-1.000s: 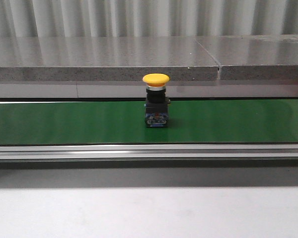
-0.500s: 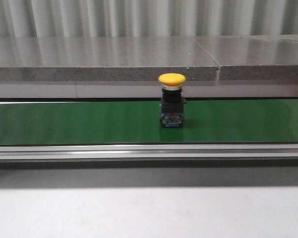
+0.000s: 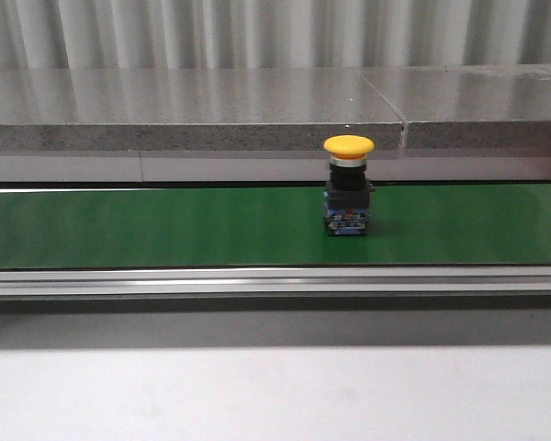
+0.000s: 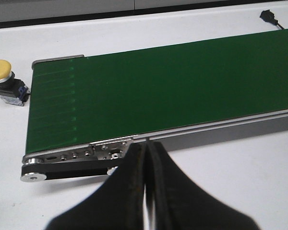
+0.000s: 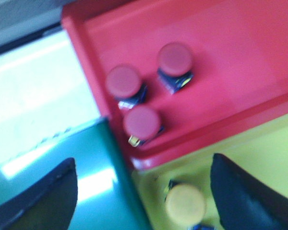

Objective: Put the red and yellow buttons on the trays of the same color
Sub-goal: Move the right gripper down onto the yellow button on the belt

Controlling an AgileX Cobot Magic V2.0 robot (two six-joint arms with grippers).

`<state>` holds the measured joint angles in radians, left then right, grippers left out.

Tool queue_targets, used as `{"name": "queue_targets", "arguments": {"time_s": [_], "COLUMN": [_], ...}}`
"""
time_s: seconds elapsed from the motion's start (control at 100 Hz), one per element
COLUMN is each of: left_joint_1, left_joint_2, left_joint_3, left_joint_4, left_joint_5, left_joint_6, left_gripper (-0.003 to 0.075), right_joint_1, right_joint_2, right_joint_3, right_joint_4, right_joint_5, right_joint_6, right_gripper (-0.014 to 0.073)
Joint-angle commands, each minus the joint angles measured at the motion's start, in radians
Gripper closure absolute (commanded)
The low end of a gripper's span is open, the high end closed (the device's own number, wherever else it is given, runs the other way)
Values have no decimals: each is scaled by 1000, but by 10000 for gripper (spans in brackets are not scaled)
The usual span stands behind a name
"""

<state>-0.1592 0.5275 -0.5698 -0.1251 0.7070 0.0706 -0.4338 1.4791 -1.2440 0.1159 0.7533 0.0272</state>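
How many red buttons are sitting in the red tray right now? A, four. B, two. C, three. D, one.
C: the right wrist view shows three red buttons standing inside the red tray, while a single yellow button sits in the yellow tray beside it.

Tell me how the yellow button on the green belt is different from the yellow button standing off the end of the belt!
The yellow button on the belt stands upright on the green belt. The yellow button off the belt also stands upright on the white table, just past the belt's end. Only the left wrist view shows that one, while the front view shows the one on the belt. Both have a yellow mushroom cap, black body and blue base.
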Motion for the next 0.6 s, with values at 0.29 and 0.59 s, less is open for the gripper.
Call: {"name": "queue_targets", "arguments": {"time_s": [0.29, 0.59], "left_joint_1": [-8, -8], "left_joint_2": [2, 2], "left_joint_3": [-27, -27], "left_joint_4": [-12, -12], "left_joint_5": [-73, -73], "left_joint_6": [0, 0], "left_gripper": [740, 740], "right_joint_1": [227, 490], "right_joint_2": [-164, -163], "right_joint_3": [54, 53], "right_joint_4": [-14, -14], "right_joint_5": [83, 144], "right_joint_6": [-27, -21], "right_gripper": [22, 22]}}
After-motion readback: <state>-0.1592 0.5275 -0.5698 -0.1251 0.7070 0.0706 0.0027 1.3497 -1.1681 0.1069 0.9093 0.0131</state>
